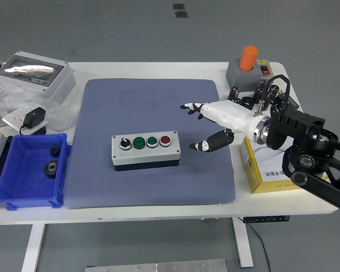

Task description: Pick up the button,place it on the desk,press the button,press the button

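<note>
Button box (145,151) on blue mat (153,102), just left of open right hand (212,126), apart.

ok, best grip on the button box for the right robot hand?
Pinch the button box across its short width, front and back long walls, coming from above at its right end. It lies flat and long; the right robot hand hovers open just right of it.

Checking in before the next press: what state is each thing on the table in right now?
button box: flat on the blue mat, buttons up, untouched
right hand: open, hovering right of the box, holding nothing
blue bin: open-topped, two gears inside
grey enclosure: lid closed
yellow box: lying flat under the right arm
</note>
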Robot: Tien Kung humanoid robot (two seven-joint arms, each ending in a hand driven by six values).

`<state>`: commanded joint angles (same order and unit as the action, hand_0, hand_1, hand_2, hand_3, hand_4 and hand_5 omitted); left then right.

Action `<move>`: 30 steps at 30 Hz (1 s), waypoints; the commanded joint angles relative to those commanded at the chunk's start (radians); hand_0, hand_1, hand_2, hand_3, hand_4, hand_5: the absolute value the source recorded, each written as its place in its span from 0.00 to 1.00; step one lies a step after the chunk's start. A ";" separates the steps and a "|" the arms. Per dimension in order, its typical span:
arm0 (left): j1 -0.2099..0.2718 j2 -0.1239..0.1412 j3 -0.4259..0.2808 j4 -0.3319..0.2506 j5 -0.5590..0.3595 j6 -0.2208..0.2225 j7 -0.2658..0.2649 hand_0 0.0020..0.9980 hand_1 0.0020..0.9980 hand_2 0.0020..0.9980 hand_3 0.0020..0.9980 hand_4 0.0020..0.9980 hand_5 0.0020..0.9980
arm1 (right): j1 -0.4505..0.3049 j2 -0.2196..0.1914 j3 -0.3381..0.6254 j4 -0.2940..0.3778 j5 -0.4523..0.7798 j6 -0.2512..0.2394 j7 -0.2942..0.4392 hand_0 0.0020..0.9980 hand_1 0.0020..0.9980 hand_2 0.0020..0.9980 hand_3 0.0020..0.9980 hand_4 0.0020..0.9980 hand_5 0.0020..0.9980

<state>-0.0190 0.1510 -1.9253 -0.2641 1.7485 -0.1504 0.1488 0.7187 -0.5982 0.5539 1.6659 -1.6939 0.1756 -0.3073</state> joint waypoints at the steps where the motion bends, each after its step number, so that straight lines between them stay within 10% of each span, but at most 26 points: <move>1: 0.000 0.000 0.000 0.000 -0.001 0.000 0.000 0.70 0.68 0.68 0.80 0.71 0.80 | 0.005 0.005 -0.009 -0.002 -0.002 0.001 -0.004 0.51 0.53 0.66 0.86 0.51 0.31; 2: 0.000 0.000 0.001 -0.001 -0.001 0.001 0.001 0.70 0.68 0.68 0.80 0.71 0.81 | 0.009 0.010 -0.017 -0.004 -0.003 0.000 -0.006 0.21 0.23 0.35 0.76 0.23 0.18; 7: 0.001 -0.001 0.004 -0.004 -0.004 0.002 0.010 0.70 0.68 0.68 0.80 0.71 0.81 | 0.029 0.052 -0.056 -0.032 0.013 -0.016 0.003 0.21 0.23 0.35 0.76 0.23 0.18; 8: 0.001 -0.001 0.004 -0.005 -0.004 0.003 0.012 0.70 0.68 0.68 0.80 0.71 0.81 | 0.032 0.062 -0.062 -0.040 0.015 -0.021 0.005 0.11 0.13 0.22 0.75 0.19 0.06; 17: 0.000 -0.002 0.002 -0.006 -0.001 0.002 0.014 0.70 0.68 0.68 0.80 0.70 0.81 | 0.042 0.147 -0.102 -0.122 0.009 -0.059 0.012 0.07 0.10 0.16 0.75 0.23 0.09; 30: -0.001 -0.003 0.001 -0.004 0.000 0.002 0.007 0.70 0.68 0.68 0.80 0.70 0.82 | 0.026 0.165 -0.131 -0.178 0.011 -0.077 0.016 0.06 0.09 0.15 0.76 0.20 0.05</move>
<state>-0.0204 0.1479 -1.9244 -0.2677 1.7488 -0.1488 0.1557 0.7444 -0.4334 0.4226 1.4879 -1.6830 0.0985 -0.2915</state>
